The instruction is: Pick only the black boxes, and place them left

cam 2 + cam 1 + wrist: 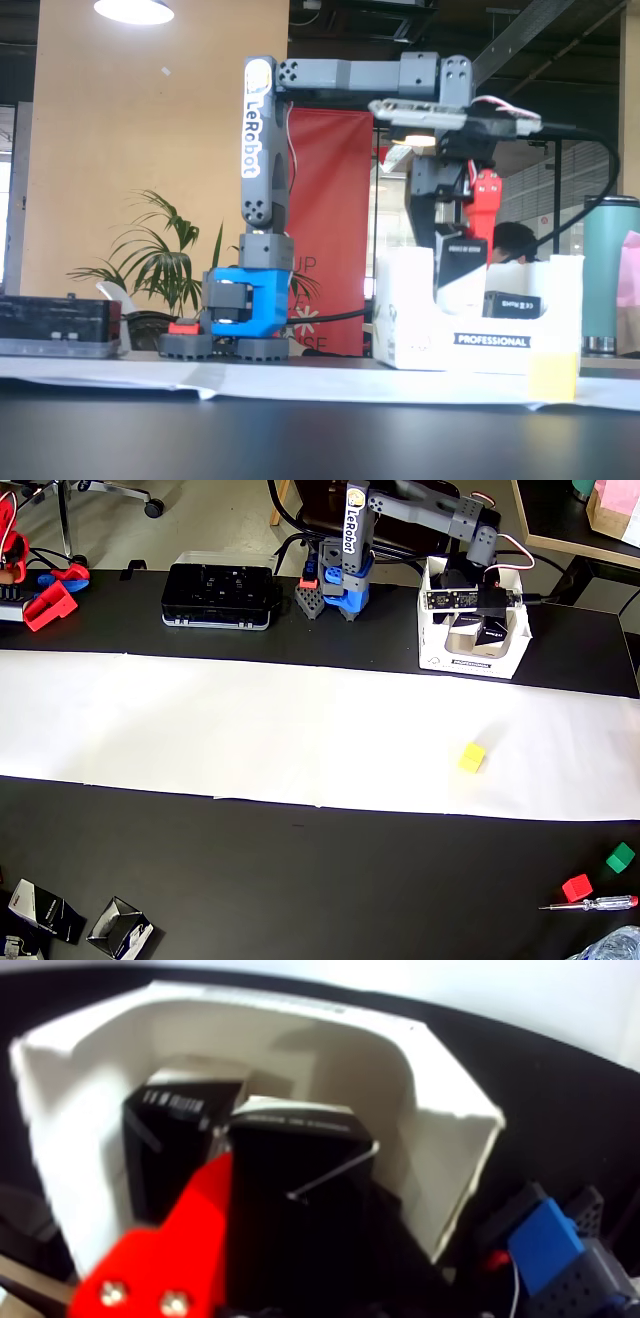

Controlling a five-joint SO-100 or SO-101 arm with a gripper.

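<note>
Wrist view shows the tool (pixel 229 1236) clamped on an upright black box (pixel 295 1208), long axis vertical, inside the white carton (pixel 419 1084); another black box (pixel 176 1141) stands beside it, to the left.

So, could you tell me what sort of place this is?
Probably a shared workshop or office: a chair's wheeled base beside the table, a red banner and potted plant behind the arm.

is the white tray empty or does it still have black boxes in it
Not empty. The wrist view shows two black boxes standing inside the white tray, the nearer one against the red pincer finger.
</note>
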